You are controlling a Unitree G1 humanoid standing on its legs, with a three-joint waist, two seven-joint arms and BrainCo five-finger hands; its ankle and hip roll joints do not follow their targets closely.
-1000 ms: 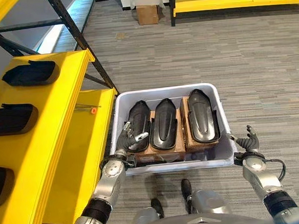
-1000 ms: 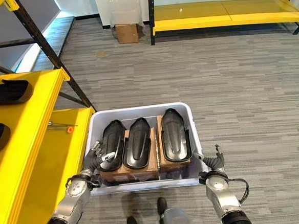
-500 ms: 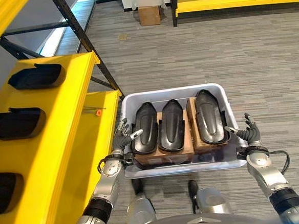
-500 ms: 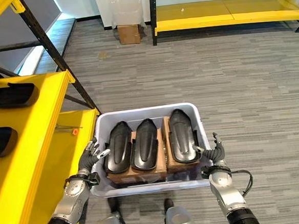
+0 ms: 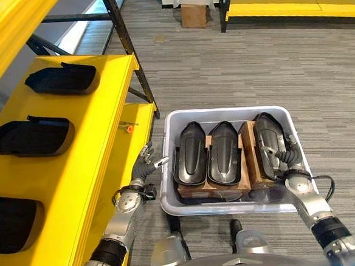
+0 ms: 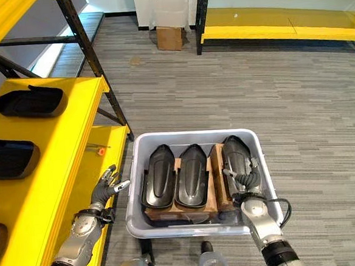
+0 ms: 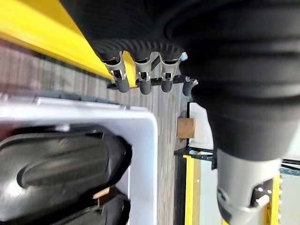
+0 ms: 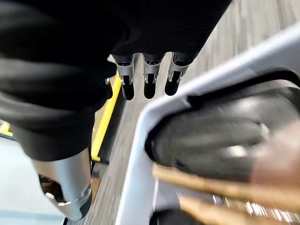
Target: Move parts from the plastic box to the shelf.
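Grey-white plastic box (image 5: pixel 170 197) sits on the striped carpet (image 5: pixel 320 80) just beside the yellow shelf (image 5: pixel 97 120), with three black parts standing side by side in it on brown cardboard (image 5: pixel 248 164): the left part (image 5: pixel 191 161), the middle part (image 5: pixel 224 160) and the right part (image 5: pixel 267 145). Three more black parts lie on the shelf (the nearest (image 5: pixel 10 222), the next (image 5: pixel 31 136), the farthest (image 5: pixel 63 79)). The left hand (image 5: pixel 147 170) hangs outside the box's left wall, between box and shelf, its fingers (image 7: pixel 140 77) loosely spread and holding nothing. The right hand (image 5: pixel 286 160) is over the right part inside the box; its fingers (image 8: pixel 146 79) point straight out, not curled round anything. A small cardboard carton (image 5: pixel 193 15) stands on the floor far behind.
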